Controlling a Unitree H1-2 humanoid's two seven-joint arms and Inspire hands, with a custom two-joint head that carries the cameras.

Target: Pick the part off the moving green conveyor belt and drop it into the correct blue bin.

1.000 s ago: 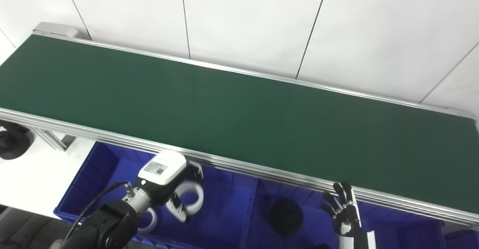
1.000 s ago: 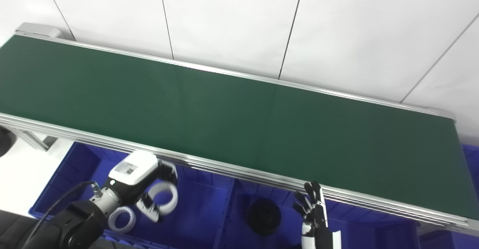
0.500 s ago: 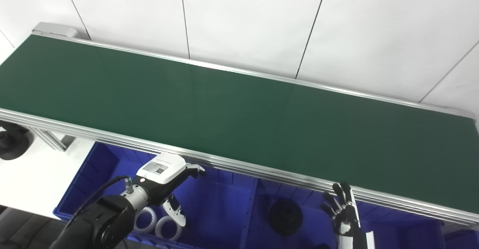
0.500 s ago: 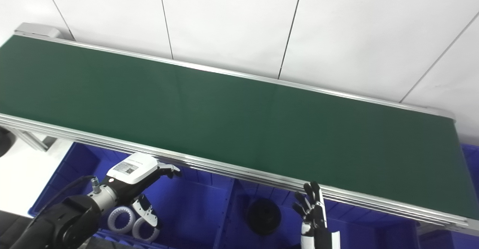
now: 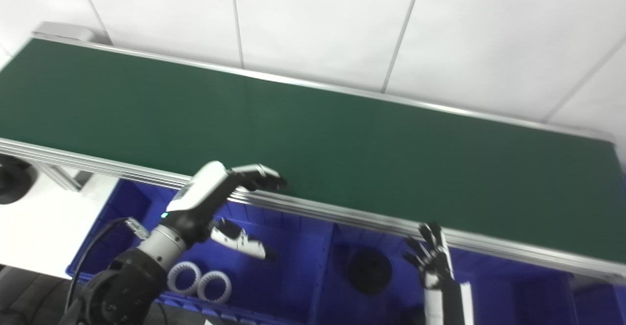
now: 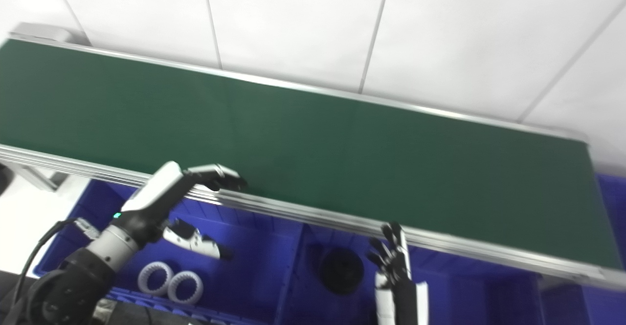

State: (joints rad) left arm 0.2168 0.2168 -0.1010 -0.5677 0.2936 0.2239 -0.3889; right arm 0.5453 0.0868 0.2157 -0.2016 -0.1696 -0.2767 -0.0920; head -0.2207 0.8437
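Observation:
The green conveyor belt (image 5: pixel 313 134) carries no part that I can see. My left hand (image 5: pixel 220 203) is open and empty, raised at the belt's near rail above the left blue bin (image 5: pixel 127 203). Two white toothed rings (image 5: pixel 198 282) lie side by side on that bin's floor. My right hand (image 5: pixel 430 261) is open, fingers spread and pointing up, below the belt's near rail. A black round part (image 5: pixel 369 270) lies in the middle blue bin (image 5: pixel 342 247).
The belt's aluminium near rail (image 5: pixel 342 215) runs across the view above the bins. A white wall stands behind the belt. A black round object (image 5: pixel 12 181) sits at the far left under the belt on a white surface.
My left hand let go of the white ring, which now lies in the left bin beside another. The hand then opened and rose to the belt's rail. The camera shifted slightly.

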